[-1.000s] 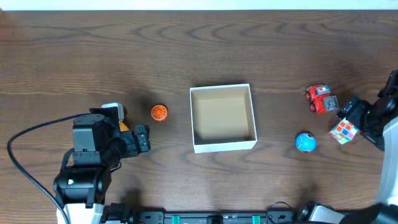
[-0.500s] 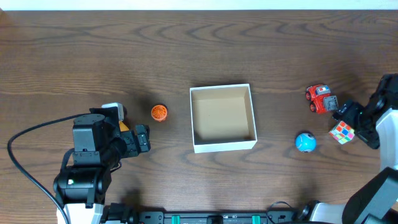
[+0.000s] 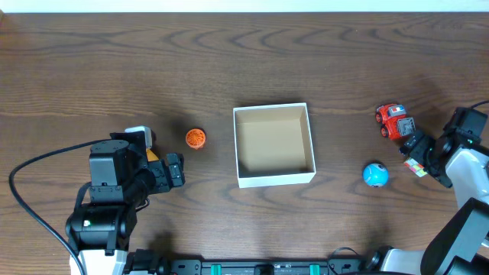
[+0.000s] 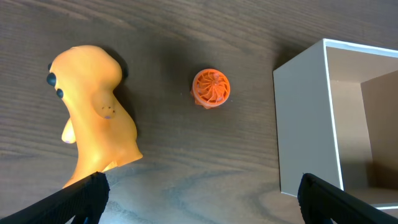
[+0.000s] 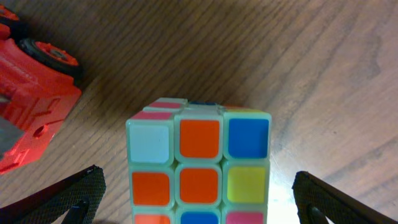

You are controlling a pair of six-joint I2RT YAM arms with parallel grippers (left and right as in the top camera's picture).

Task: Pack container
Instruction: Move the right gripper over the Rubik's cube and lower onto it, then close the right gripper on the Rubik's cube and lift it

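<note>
The container (image 3: pixel 275 179), a white box with a tan bottom, stands mid-table and holds nothing; its wall shows in the left wrist view (image 4: pixel 305 124). My right gripper (image 3: pixel 421 157) is open, with its fingers on either side of a colourful puzzle cube (image 5: pixel 199 158) and not touching it (image 5: pixel 199 202). The cube (image 3: pixel 414 166) is mostly hidden from overhead. My left gripper (image 3: pixel 177 170) is open and empty (image 4: pixel 199 202) above bare table. A yellow-orange animal toy (image 4: pixel 96 118) lies to its left. An orange ball (image 4: pixel 211 87) lies ahead of it (image 3: pixel 195 137).
A red toy truck (image 3: pixel 394 122) sits just left of the cube (image 5: pixel 31 106). A blue ball (image 3: pixel 375 175) lies between the cube and the container. The yellow toy (image 3: pixel 151 156) is partly under the left arm. A black cable (image 3: pixel 30 172) loops at the left.
My right gripper has moved in over the puzzle cube, which it now mostly covers from overhead. The left arm and the other toys have not moved.
</note>
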